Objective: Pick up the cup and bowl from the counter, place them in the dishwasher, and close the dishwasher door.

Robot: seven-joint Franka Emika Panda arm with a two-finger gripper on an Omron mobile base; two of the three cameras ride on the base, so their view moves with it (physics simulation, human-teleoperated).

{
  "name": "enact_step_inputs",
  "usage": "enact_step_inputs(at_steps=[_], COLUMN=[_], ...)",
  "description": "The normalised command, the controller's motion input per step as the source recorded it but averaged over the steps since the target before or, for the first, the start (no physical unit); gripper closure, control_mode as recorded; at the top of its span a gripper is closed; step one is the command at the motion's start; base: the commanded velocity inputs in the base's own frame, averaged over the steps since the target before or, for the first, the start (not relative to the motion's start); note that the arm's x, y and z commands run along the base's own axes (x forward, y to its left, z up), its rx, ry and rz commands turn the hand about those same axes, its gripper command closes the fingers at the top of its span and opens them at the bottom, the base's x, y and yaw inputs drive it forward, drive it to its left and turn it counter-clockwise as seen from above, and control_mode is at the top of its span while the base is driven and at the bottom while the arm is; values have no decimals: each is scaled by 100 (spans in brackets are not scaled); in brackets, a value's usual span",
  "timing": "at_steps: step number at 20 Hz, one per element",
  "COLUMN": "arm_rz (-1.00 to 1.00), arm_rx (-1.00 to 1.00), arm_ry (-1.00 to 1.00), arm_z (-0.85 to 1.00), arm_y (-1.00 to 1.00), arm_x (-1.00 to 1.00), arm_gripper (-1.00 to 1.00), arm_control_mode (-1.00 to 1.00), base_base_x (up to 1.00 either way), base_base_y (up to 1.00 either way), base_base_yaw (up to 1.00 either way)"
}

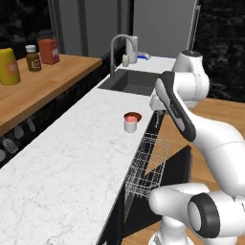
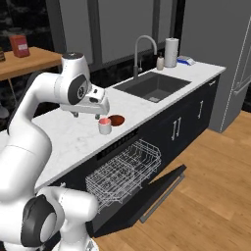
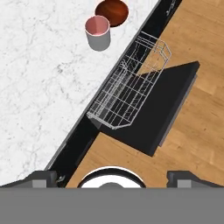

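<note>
The fingers (image 3: 112,178) are standing spread and empty, hovering above the counter (image 1: 72,158) edge. The cup (image 3: 97,33), a small pale cylinder with a pinkish rim, is sitting touching the shallow, glossy red-brown bowl (image 3: 112,12). Risk: a descent on the cup is likely nudging the bowl. The wire rack (image 2: 125,171) is protruding over the lowered dishwasher door (image 2: 147,196).

cup (image 3: 97,32) beside bowl (image 3: 112,12), on counter (image 3: 39,87)
</note>
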Motion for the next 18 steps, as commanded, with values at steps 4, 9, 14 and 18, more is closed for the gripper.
enact_step_inputs(at_steps=[4, 9, 14, 18], arm_rz=[0, 0, -4, -12], arm_rx=[0, 0, 0, 1], arm_ry=[0, -4, 18, 43], arm_z=[0, -1, -21, -46], arm_y=[9, 1, 0, 12], arm_x=[30, 62, 90, 100], arm_gripper=[-100, -100, -100, -100], arm_control_mode=[-100, -100, -100, -100], base_base_x=[9, 0, 0, 0], base_base_y=[1, 0, 0, 0], base_base_yaw=[0, 0, 0, 0])
